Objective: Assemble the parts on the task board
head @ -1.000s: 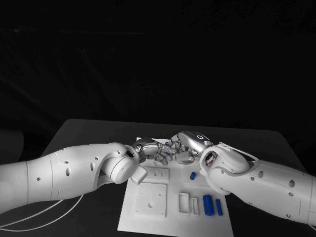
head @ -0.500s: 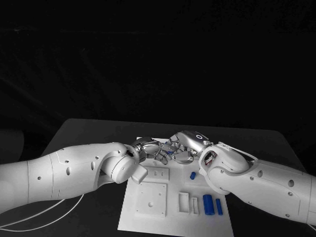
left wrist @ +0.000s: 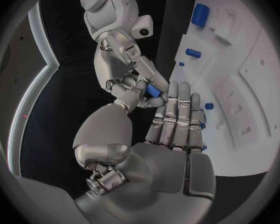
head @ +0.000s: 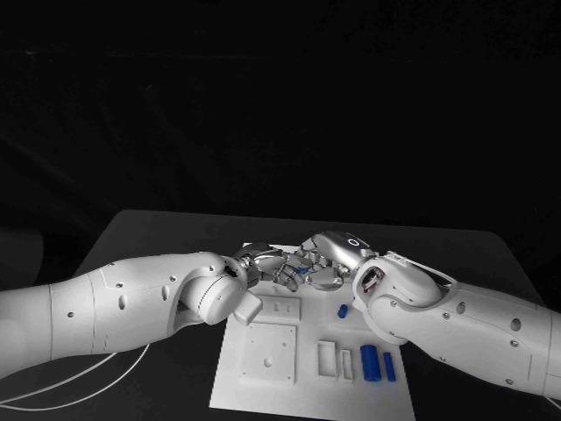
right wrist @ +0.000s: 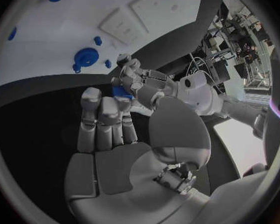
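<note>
left hand [head: 266, 266]: I see its fingers [head: 285, 274] closed a little compared with a second ago, at the centre of the frame, reaching further toward the other hand.
right hand [head: 326, 260]: stayed still; its fingers now meet the left ones more closely.
small blue part [head: 301, 273]: a second ago I could hardly make it out; now a blue spot shows between the two hands' fingertips, over the upper part of the task board [head: 308, 386].

White task board [head: 262, 373], blue parts [head: 371, 362], black table [head: 154, 232], silver fingers [left wrist: 177, 115]
</note>
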